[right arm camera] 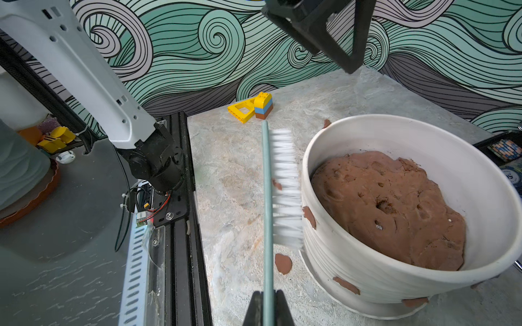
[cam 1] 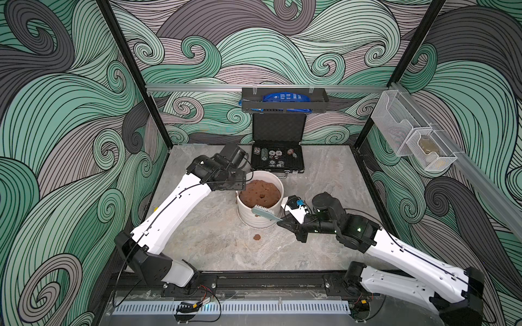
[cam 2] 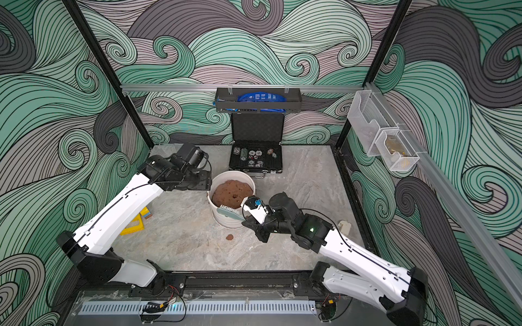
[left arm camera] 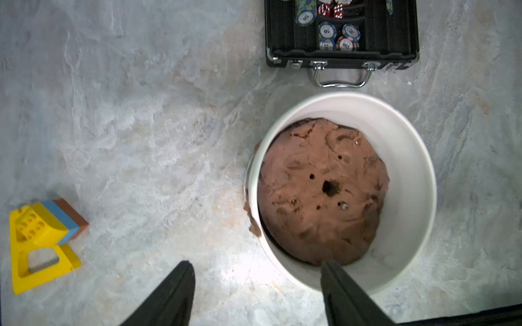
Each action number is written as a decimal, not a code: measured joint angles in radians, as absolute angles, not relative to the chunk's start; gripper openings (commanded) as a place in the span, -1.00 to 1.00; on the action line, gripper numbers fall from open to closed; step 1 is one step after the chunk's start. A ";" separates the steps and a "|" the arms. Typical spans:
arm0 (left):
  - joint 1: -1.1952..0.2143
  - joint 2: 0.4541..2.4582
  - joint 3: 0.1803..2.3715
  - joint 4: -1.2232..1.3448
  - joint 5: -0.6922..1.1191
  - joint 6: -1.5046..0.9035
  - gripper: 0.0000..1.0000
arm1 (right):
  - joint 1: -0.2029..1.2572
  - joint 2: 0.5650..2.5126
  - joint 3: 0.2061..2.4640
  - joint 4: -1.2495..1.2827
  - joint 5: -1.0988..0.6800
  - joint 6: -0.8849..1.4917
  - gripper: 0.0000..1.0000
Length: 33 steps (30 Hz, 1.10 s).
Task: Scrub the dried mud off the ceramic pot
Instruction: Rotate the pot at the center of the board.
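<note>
One loose mud chip [cam 1: 256, 237] lies on the bench [cam 1: 214, 248], nearer the front edge than the pot. Beyond it, the right end effector [right arm camera: 268, 299] pinches the handle of one brush [right arm camera: 285, 186], whose white bristles touch the near outer wall of the single white pot [right arm camera: 353, 268]. The pot stands mid-bench on a saucer [right arm camera: 333, 299], with one brown mound [right arm camera: 389, 206] inside. Five mud patches [right arm camera: 310, 216] show on its wall in the right wrist view. The left end effector [left arm camera: 257, 264] hangs spread and empty by the pot's left rim. One open poker case [cam 1: 278, 161] sits at the back edge.
</note>
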<state>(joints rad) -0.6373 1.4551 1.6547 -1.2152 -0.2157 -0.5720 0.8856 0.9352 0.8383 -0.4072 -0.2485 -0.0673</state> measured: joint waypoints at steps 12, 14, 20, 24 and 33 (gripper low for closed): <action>-0.753 1.513 1.580 -1.269 -0.214 -0.924 0.31 | 0.846 0.901 0.838 -0.440 -0.262 -0.076 -1.00; -0.761 1.536 1.571 -1.268 -0.217 -0.968 0.22 | 0.842 0.892 0.838 -0.444 -0.263 -0.076 -1.00; -0.786 1.549 1.544 -1.259 -0.226 -1.070 0.04 | 0.841 0.887 0.837 -0.453 -0.265 -0.076 -1.00; -0.791 1.570 1.520 -1.250 -0.225 -1.121 -0.07 | 0.840 0.887 0.830 -0.453 -0.265 -0.076 -1.00; -0.791 1.638 1.503 -1.222 -0.237 -1.157 -0.28 | 0.840 0.886 0.806 -0.455 -0.283 -0.076 -1.00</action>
<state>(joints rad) -0.7906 1.6379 1.5028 -1.2224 -0.2375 -1.1572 0.8402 0.8864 0.8059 -0.4545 -0.2829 -0.0761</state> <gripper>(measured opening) 0.383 0.077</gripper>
